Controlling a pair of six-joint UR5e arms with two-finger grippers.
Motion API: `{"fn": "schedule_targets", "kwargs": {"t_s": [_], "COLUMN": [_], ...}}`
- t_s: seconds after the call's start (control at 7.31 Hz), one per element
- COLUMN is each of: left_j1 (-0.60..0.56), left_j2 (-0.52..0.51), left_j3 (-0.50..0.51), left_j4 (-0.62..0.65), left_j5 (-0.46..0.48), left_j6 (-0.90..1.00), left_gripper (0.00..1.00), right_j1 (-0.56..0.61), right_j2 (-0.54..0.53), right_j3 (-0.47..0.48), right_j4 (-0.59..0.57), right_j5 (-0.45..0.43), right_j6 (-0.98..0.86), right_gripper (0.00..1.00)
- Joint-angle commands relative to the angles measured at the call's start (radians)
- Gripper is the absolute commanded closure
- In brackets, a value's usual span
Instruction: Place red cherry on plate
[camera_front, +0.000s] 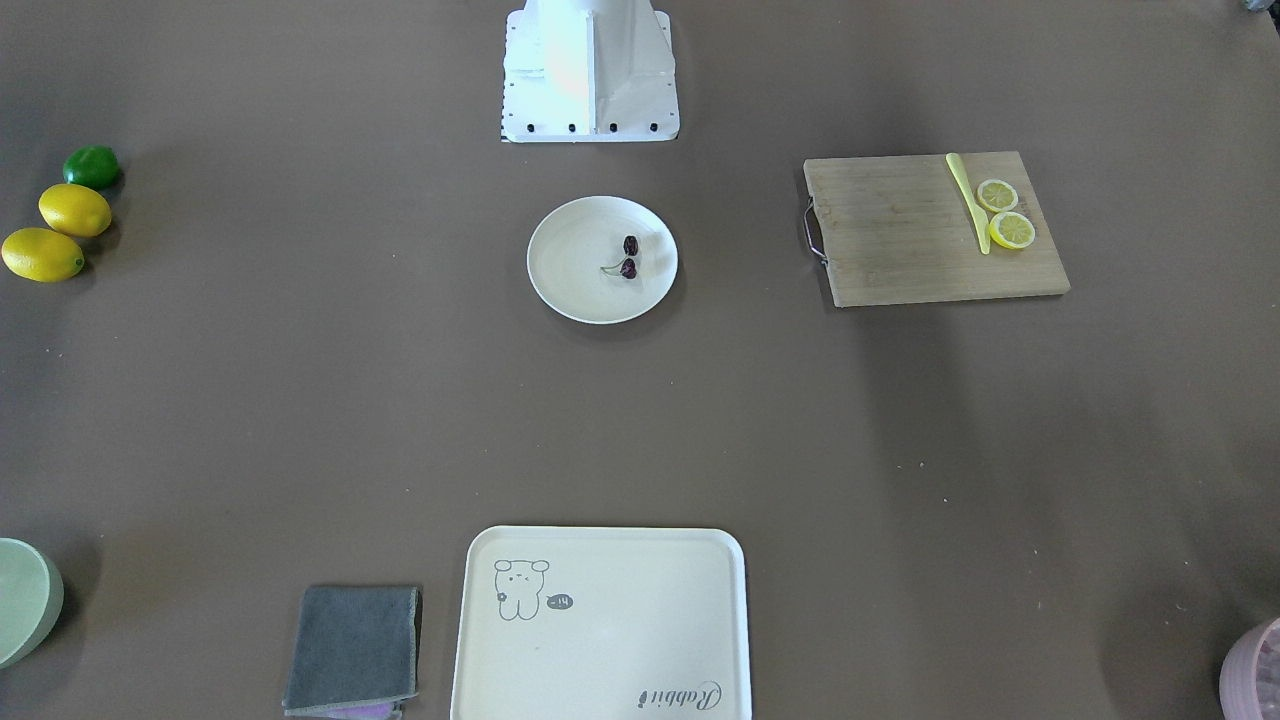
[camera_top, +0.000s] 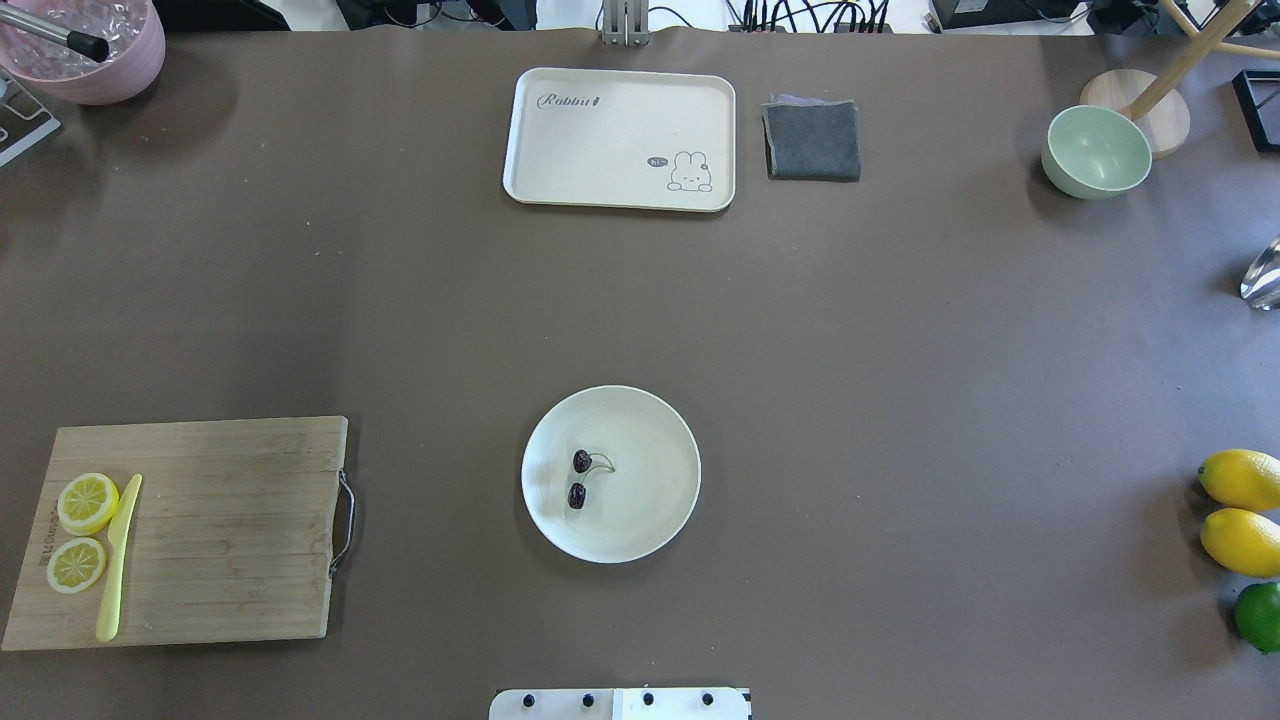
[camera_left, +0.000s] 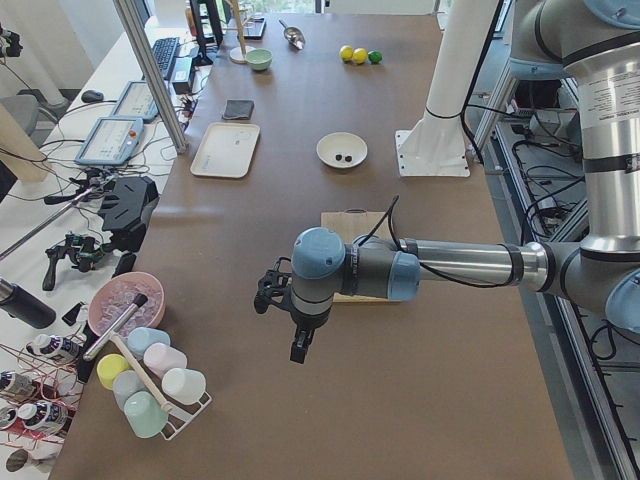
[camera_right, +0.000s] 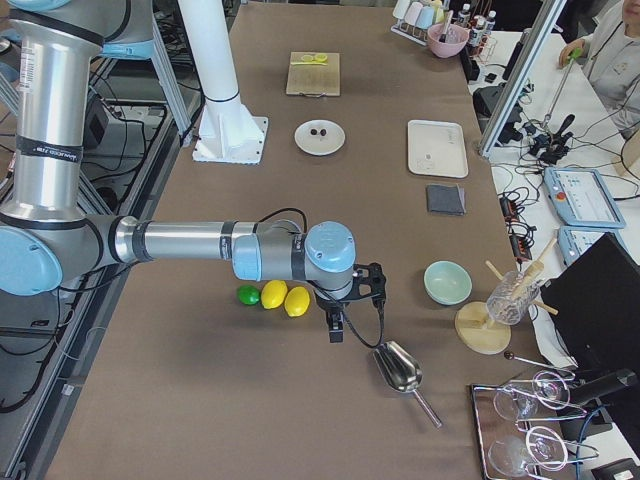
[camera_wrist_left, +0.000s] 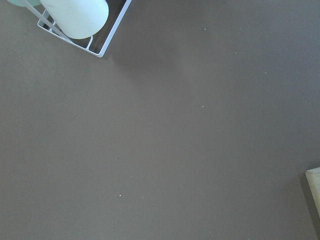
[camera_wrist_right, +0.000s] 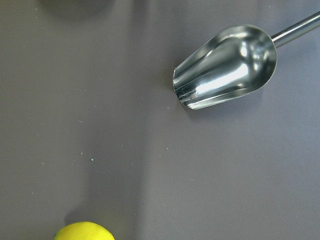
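Observation:
The red cherry (camera_top: 579, 478), a pair of dark fruits on a thin green stem, lies inside the round cream plate (camera_top: 655, 520) near the robot's base, left of the plate's middle. It shows there too in the front-facing view as the cherry (camera_front: 628, 257) on the plate (camera_front: 565, 285). Both arms are far from it. The left gripper (camera_left: 298, 348) hangs over bare table beyond the cutting board, seen only in the left side view. The right gripper (camera_right: 336, 330) hangs beside the lemons, seen only in the right side view. Whether either is open or shut I cannot tell.
A wooden cutting board (camera_top: 230, 530) carries two lemon slices (camera_top: 85, 502) and a yellow knife (camera_top: 117, 560). A cream tray (camera_top: 600, 140), grey cloth (camera_top: 812, 140) and green bowl (camera_top: 1095, 152) sit at the far side. Two lemons (camera_top: 1240, 478) and a lime (camera_top: 1258, 616) lie at right. A metal scoop (camera_wrist_right: 227, 65) lies near the right gripper.

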Motion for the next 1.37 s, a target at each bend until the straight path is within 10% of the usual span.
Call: {"fn": "schedule_targets", "kwargs": {"t_s": [0.0,1.23], "left_j1": [-0.002,0.007], "left_j2": [0.023,0.023], "left_j3": [-0.005,-0.008], "left_j4": [-0.002,-0.007], "left_j5": [-0.006,-0.004], "left_j6": [0.000,0.001], "left_gripper": [0.02,0.02], "right_j1": [-0.001,-0.010], "right_j2": [0.002,0.002], "right_j3": [0.000,-0.006], "right_j4": [0.001,0.001], "right_j5": [0.005,0.044], "right_j6": [0.000,0.011], "right_gripper": [0.00,0.00]}}
